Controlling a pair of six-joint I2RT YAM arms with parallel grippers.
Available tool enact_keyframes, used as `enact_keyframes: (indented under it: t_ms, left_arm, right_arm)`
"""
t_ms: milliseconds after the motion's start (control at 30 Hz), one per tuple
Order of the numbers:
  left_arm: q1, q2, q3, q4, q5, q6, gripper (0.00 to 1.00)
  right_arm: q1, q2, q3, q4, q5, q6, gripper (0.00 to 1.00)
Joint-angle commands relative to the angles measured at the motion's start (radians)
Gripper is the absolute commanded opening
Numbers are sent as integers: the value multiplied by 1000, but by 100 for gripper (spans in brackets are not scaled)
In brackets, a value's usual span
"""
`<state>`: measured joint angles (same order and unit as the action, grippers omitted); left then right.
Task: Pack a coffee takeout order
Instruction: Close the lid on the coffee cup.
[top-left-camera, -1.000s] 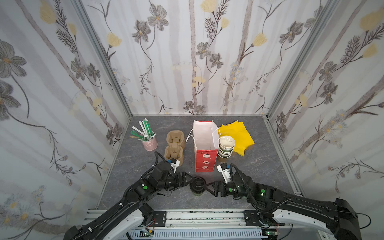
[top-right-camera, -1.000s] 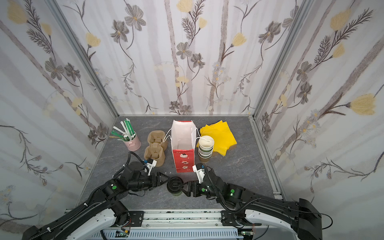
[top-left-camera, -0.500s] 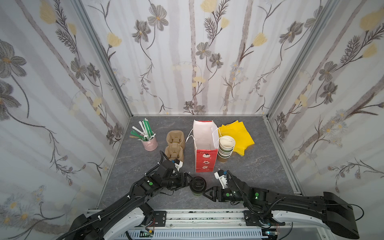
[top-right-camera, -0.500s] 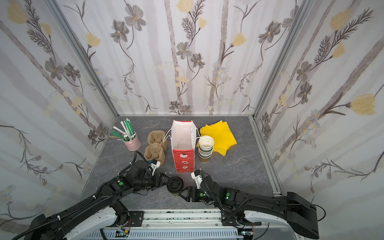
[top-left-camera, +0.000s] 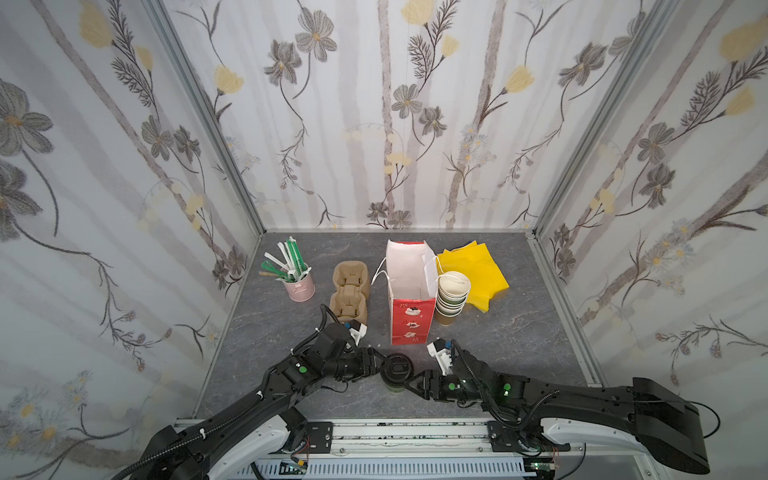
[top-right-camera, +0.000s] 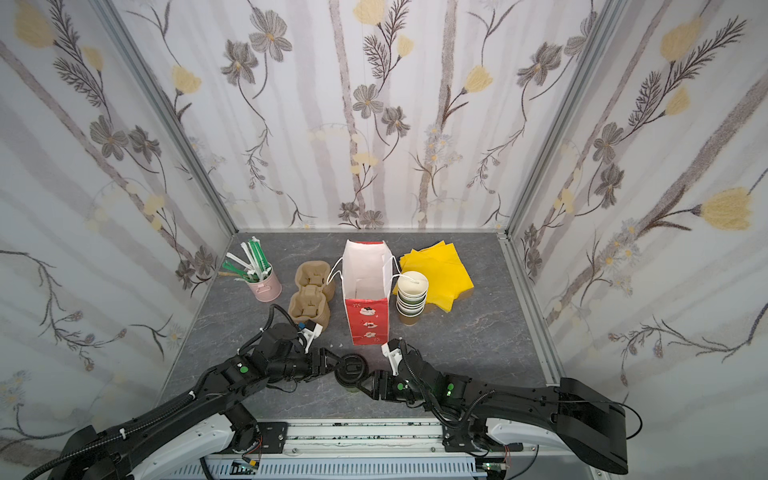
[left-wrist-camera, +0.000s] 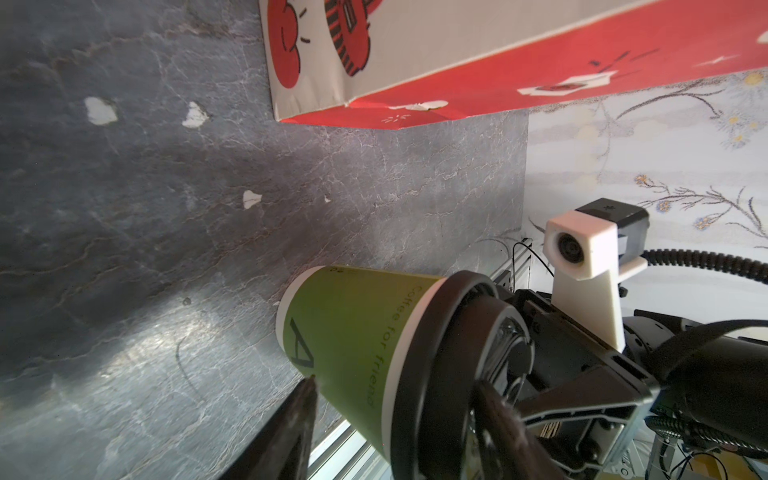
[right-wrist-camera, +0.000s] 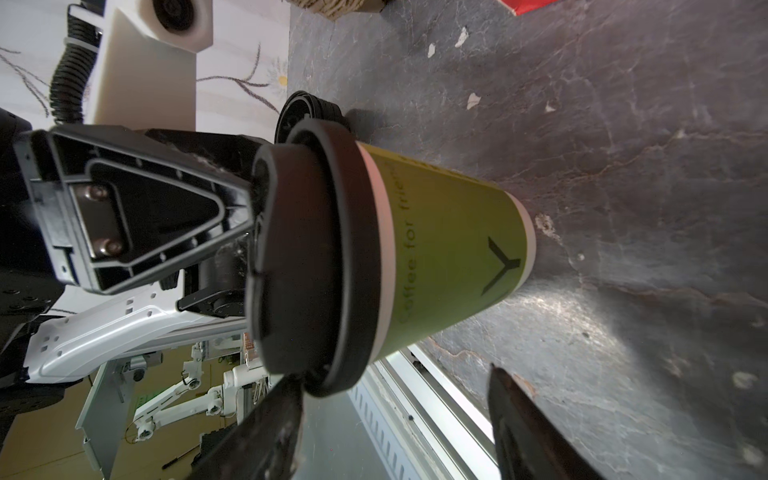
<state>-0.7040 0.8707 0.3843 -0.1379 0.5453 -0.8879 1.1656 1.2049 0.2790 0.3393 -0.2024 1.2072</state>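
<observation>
A green paper cup (top-left-camera: 397, 369) (top-right-camera: 351, 370) with a black lid stands at the table's front centre. My left gripper (top-left-camera: 380, 363) (left-wrist-camera: 397, 380) reaches it from the left, jaws apart: one fingertip (left-wrist-camera: 309, 384) touches the cup wall (left-wrist-camera: 345, 332) near its base, the other finger lies across the lid (left-wrist-camera: 440, 374). My right gripper (top-left-camera: 411, 380) (right-wrist-camera: 390, 372) comes from the right, open; one finger (right-wrist-camera: 282, 399) meets the lid rim (right-wrist-camera: 332, 374), the other stays off the cup (right-wrist-camera: 449, 249). Behind stand the red bag (top-left-camera: 409, 324), open-topped, the tan carrier (top-left-camera: 351, 291), yellow napkins (top-left-camera: 478, 270) and green straws (top-left-camera: 291, 262) in a pink pot.
A stack of lidless paper cups (top-left-camera: 451, 297) stands by the bag's right side. Another black lid (right-wrist-camera: 299, 112) lies on the table just beyond the cup. The front rail (top-left-camera: 395, 432) runs close in front of the cup. Floral walls close in three sides.
Both grippers' jaws have narrowed around the lidded cup. The right arm has shifted slightly left towards it. The cup stays in place.
</observation>
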Motion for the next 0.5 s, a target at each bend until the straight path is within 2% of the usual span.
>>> enact_keyframes:
  t_ms: [0,333,467]
  left_arm:
    - [-1,7,-10,-14,-2,6,59]
    - [0,31,-31,-14,-8,12,54]
    - [0,43,-32,-14,-8,18,53]
  right_arm:
    - [0,19,3,37,21,21,66]
    - [0,41,35,-222,155,77,54]
    - [0,44,31,-269,180,102,50]
